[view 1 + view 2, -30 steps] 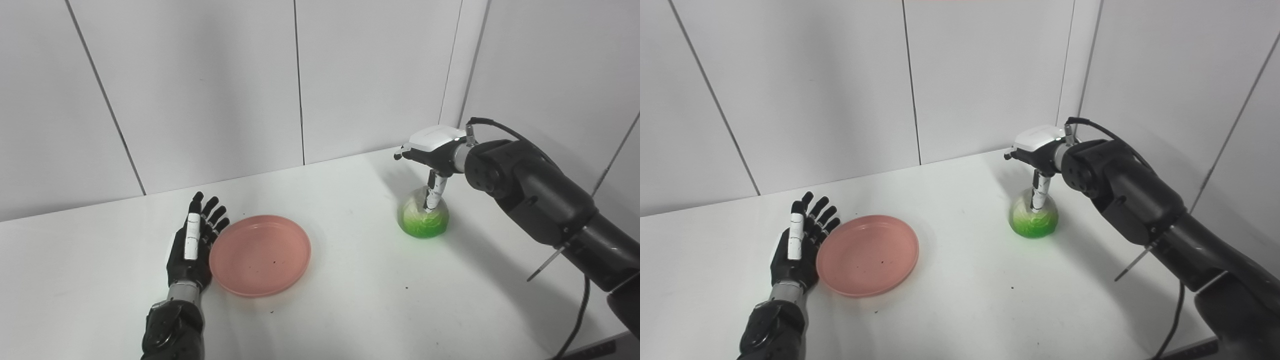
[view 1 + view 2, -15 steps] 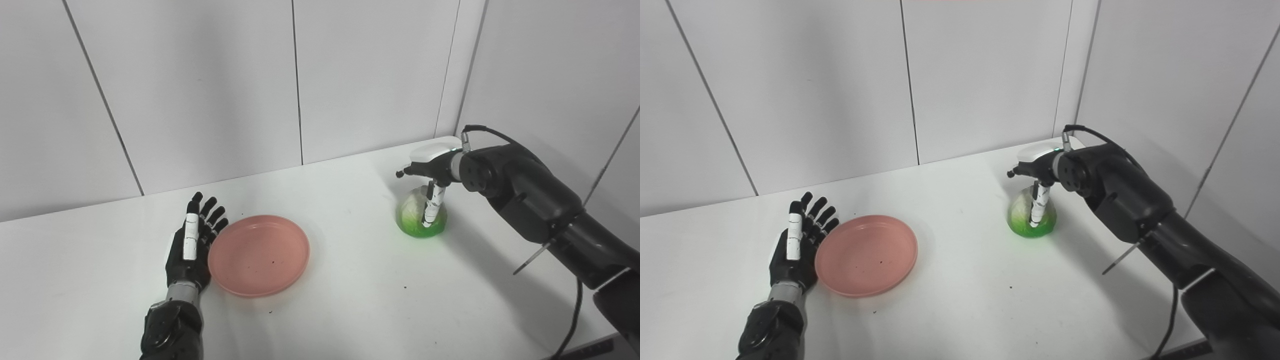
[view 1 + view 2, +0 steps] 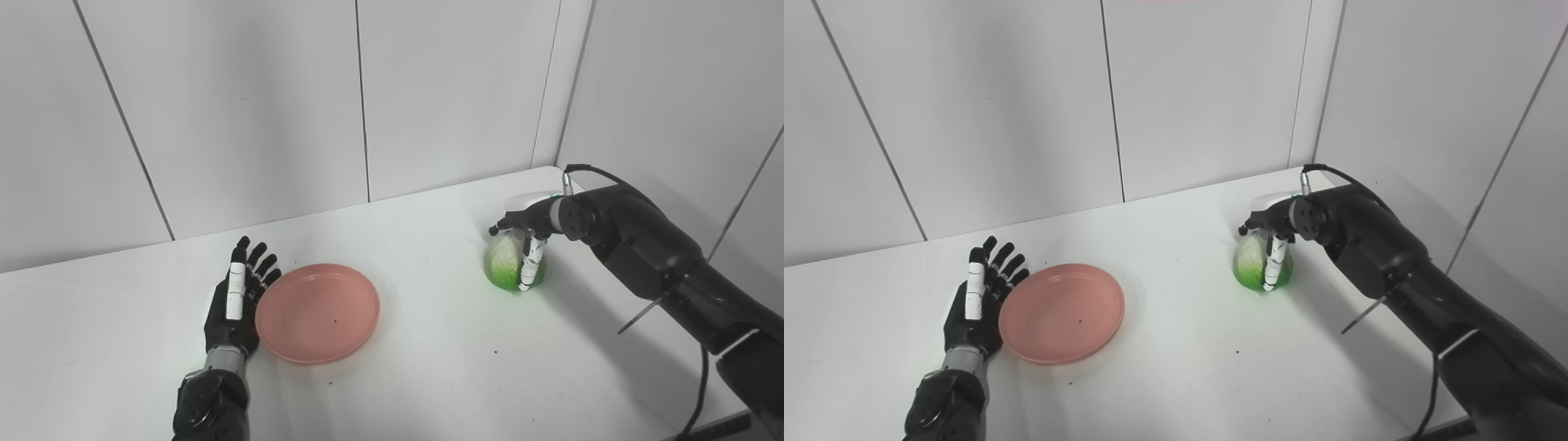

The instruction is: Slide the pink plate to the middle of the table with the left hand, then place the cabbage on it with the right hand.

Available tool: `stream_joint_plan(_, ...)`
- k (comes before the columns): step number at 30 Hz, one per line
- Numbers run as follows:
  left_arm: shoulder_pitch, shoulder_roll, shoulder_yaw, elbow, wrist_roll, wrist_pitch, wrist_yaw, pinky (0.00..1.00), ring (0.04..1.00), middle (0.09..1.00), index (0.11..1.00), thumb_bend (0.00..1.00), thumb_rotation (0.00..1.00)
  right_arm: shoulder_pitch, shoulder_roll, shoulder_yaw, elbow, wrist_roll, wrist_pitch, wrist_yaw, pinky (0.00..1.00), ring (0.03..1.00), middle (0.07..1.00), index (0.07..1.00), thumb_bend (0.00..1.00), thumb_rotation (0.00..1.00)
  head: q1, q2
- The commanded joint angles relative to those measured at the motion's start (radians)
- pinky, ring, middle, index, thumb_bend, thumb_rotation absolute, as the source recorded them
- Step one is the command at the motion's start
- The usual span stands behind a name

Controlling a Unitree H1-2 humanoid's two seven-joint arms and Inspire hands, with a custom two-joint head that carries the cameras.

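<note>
At right of frame, the right hand point(image 3: 528, 240) draped over the cabbage point(image 3: 506, 267), grip unconfirmed; it needed a firm wrap before lifting toward the pink plate point(image 3: 317, 311). The left hand point(image 3: 236, 300) lay spread.

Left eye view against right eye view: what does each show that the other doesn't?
Both views show the right arm's cable running to the bottom edge. Only the right eye view shows more wall to the right of the corner. Both share the table, the open left hand beside the pink plate, and the right hand down over the cabbage, fingers wrapping it; grip firmness is unclear.
</note>
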Motion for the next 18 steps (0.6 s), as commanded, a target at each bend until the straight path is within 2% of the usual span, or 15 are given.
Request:
stream_joint_plan(1, 0.048, -0.017, -0.003, 0.020, -0.005, 0.002, -0.009, 0.90, 0.915, 0.956, 0.983, 0.96, 0.80, -0.043, -0.012, -0.017, -0.027, -0.012, 0.018, -0.019, 0.67, 0.880, 0.931, 0.882, 1.00, 0.19, 0.001, 0.001)
stream_joint_plan(3, 0.051, -0.019, -0.003, 0.018, -0.005, 0.002, -0.009, 0.91, 0.916, 0.956, 0.987, 0.97, 0.80, -0.027, -0.008, -0.025, -0.031, -0.008, 0.015, -0.041, 0.69, 0.883, 0.928, 0.876, 1.00, 0.19, 0.001, -0.001)
stream_joint_plan(8, 0.053, -0.021, -0.001, 0.029, -0.004, -0.006, -0.007, 0.91, 0.919, 0.954, 0.988, 0.97, 0.81, 0.023, 0.009, -0.054, -0.010, 0.032, -0.026, -0.135, 0.66, 0.872, 0.926, 0.851, 1.00, 0.16, 0.018, -0.020)
stream_joint_plan(10, 0.046, -0.021, 0.006, 0.036, -0.012, 0.000, -0.008, 0.90, 0.920, 0.953, 0.987, 0.97, 0.80, 0.032, 0.013, -0.054, 0.000, 0.037, -0.038, -0.160, 0.60, 0.841, 0.934, 0.847, 1.00, 0.16, 0.018, -0.022)
stream_joint_plan(12, 0.035, -0.019, 0.013, 0.051, -0.020, 0.001, -0.015, 0.91, 0.918, 0.959, 0.998, 0.96, 0.80, 0.038, 0.017, -0.049, 0.015, 0.039, -0.055, -0.184, 0.52, 0.760, 0.925, 0.833, 1.00, 0.17, 0.022, -0.029)
stream_joint_plan(15, 0.026, -0.018, 0.015, 0.058, -0.017, -0.006, -0.010, 0.90, 0.915, 0.960, 1.000, 0.96, 0.81, 0.045, 0.022, -0.042, 0.027, 0.038, -0.079, -0.215, 0.50, 0.736, 0.914, 0.826, 1.00, 0.16, 0.028, -0.039)
stream_joint_plan(17, 0.026, -0.019, 0.014, 0.050, -0.013, -0.007, 0.000, 0.90, 0.911, 0.951, 0.989, 0.97, 0.81, 0.050, 0.023, -0.041, 0.038, 0.042, -0.109, -0.241, 0.55, 0.748, 0.888, 0.805, 0.98, 0.12, 0.032, -0.040)
stream_joint_plan(18, 0.026, -0.019, 0.013, 0.047, -0.010, -0.008, 0.004, 0.88, 0.910, 0.946, 0.987, 0.97, 0.81, 0.051, 0.023, -0.041, 0.044, 0.046, -0.124, -0.253, 0.56, 0.698, 0.798, 0.781, 0.93, 0.09, 0.032, -0.040)
